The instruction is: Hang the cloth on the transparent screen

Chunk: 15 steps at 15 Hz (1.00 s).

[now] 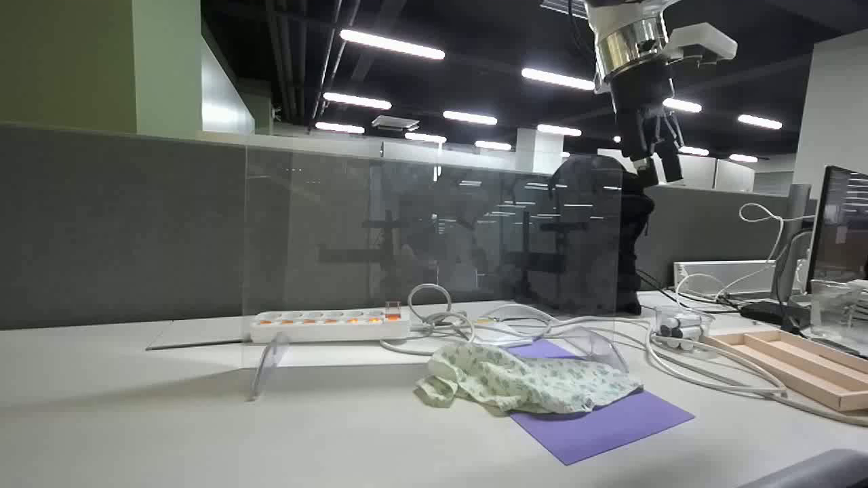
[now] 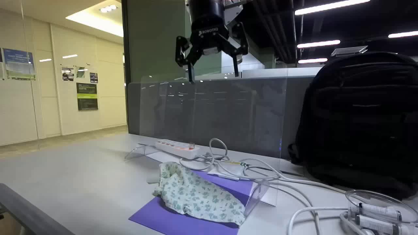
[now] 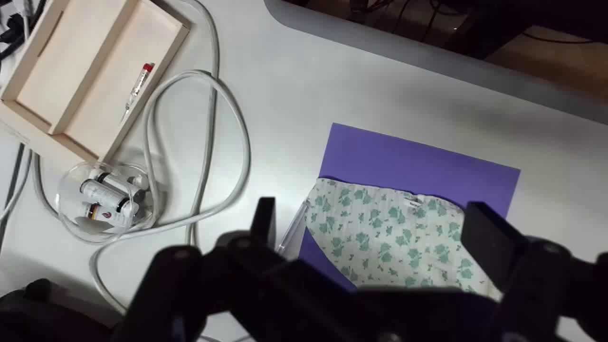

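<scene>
The cloth, pale whitish-green with a green leaf pattern, lies crumpled on the table in both exterior views (image 1: pixel 529 383) (image 2: pixel 202 197). It partly covers a purple sheet (image 1: pixel 603 427). The transparent screen (image 1: pixel 434 237) stands upright on clear feet just behind the cloth; it also shows in an exterior view (image 2: pixel 228 114). My gripper (image 2: pixel 214 77) is open and empty, high above the table. In the wrist view the cloth (image 3: pixel 394 232) shows below and between the open fingers (image 3: pixel 373 216). The gripper's body hides part of the cloth there.
A white power strip (image 1: pixel 332 327) and looped cables (image 1: pixel 475 325) lie behind the screen. A black backpack (image 2: pixel 356 124) stands before the grey partition (image 1: pixel 122 230). A clear cup of small bottles (image 3: pixel 107 202) and a wooden tray (image 3: pixel 90 71) are beside the cables. A monitor (image 1: pixel 841 224) stands nearby.
</scene>
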### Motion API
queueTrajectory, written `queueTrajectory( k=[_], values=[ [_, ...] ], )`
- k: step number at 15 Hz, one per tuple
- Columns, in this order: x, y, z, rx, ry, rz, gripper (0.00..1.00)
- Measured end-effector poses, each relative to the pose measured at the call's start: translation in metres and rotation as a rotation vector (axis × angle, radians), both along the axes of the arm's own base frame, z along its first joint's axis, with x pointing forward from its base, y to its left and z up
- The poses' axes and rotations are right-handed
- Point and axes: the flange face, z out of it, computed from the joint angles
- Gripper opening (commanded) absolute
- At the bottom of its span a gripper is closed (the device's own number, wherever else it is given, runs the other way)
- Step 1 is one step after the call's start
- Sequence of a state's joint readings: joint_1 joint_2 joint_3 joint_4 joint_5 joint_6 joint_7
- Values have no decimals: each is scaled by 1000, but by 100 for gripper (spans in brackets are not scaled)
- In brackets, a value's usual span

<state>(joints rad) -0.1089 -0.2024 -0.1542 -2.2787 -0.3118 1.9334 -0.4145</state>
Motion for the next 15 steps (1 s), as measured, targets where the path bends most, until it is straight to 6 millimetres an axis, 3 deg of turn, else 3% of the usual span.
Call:
queueTrajectory(
  k=[12,15],
  values=[
    [1,1,-1,-1,-2,2,100],
    [7,21,-8,-9,-48,11,100]
  ],
)
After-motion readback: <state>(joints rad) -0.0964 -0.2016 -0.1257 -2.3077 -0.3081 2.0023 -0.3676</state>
